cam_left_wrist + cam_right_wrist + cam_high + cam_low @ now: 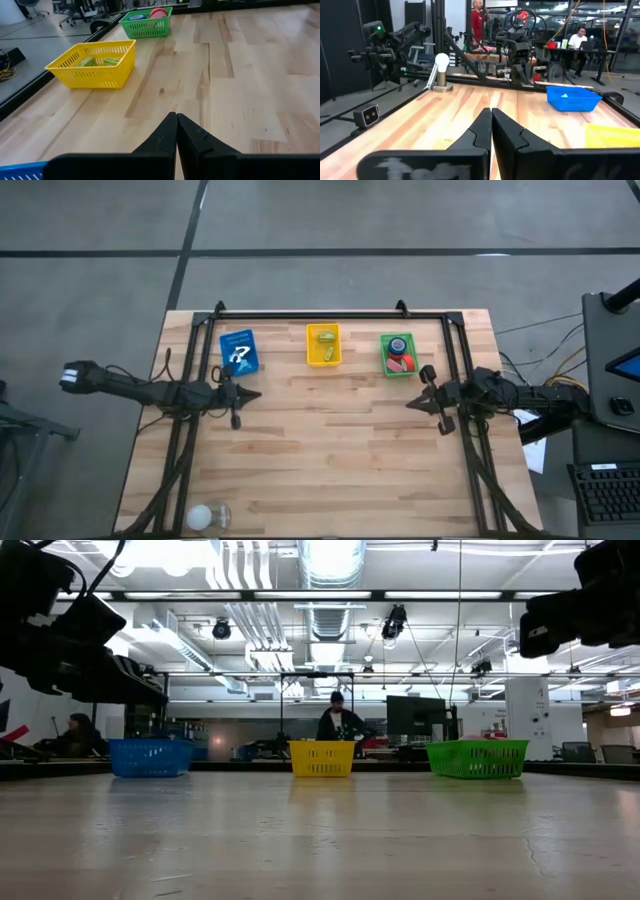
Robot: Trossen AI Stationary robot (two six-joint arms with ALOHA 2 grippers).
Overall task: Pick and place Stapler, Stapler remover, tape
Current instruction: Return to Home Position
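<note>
We see red tape (401,364) in the green bin (384,356) at 1 o'clock on the table (330,470), green staplers (324,337) in the yellow bin (311,358) at 12, and a pale staple remover (240,357) in the blue bin (238,333) at 11. The left end effector (257,393) hovers at 9 o'clock of table centre, fingers pressed together. The right end effector (410,404) is at 3 o'clock, fingers likewise pressed together.

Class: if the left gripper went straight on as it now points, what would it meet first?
Bare table lies ahead of the left gripper, yellow bin off to one side; farther on, perhaps the right gripper.
</note>
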